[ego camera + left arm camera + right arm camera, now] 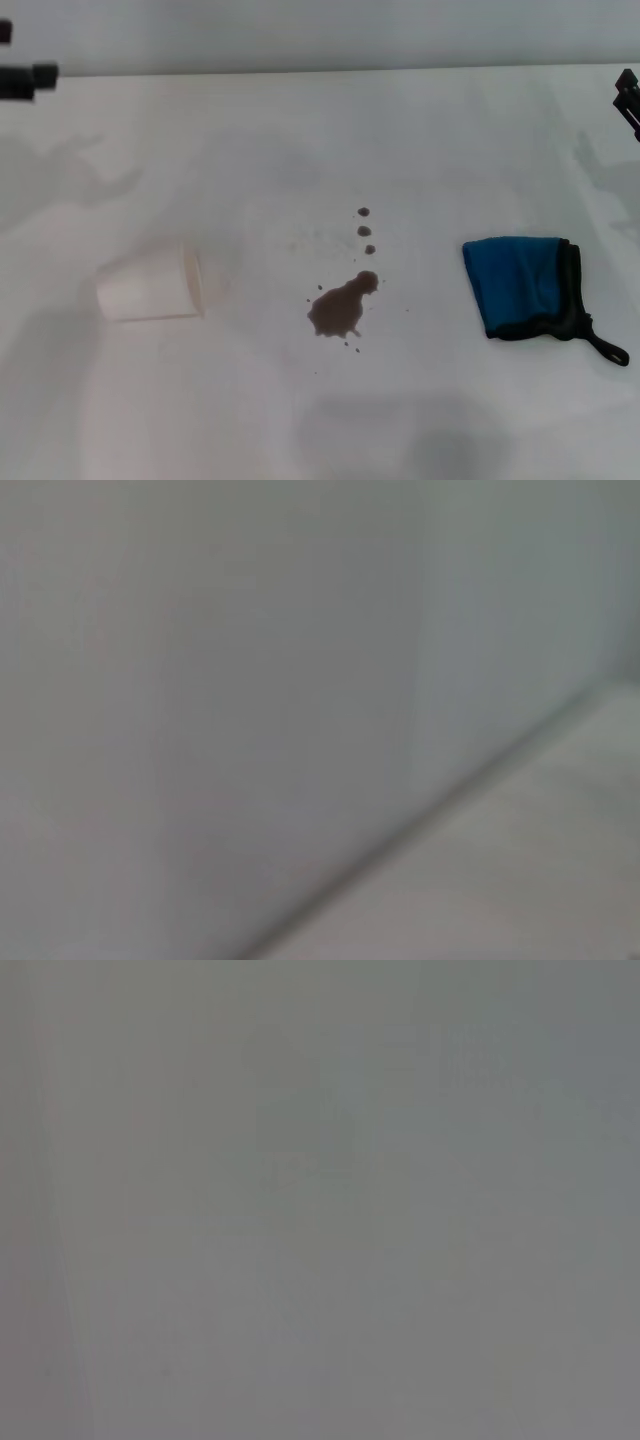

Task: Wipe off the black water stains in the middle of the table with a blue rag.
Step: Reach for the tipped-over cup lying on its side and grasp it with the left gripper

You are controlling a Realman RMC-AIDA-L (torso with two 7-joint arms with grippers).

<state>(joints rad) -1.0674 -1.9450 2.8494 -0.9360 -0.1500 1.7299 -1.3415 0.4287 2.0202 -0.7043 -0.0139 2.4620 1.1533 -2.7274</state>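
Head view: black water stains [340, 310] sit mid-table [300, 130], slightly toward the near edge. Main blotch is irregular, with three small round droplets in a line running from it toward the far edge, plus a few tiny specks around it. Stains are unwiped.

Blue rag [525, 285] lies folded flat on the right side of the table, well apart from the stains, black trim along its right edge, thin black loop trailing toward the near right corner. Nothing touching it.

White cup [150, 285] is tipped on its side on the left side, well apart from the stains.

Left gripper [28, 78] only pokes in at the far left corner; right gripper [627, 95] at the far right edge. Both clear of everything. Left claw is open; can't tell the claw state on the right one.

Wrist views show only plain grey-white surface.
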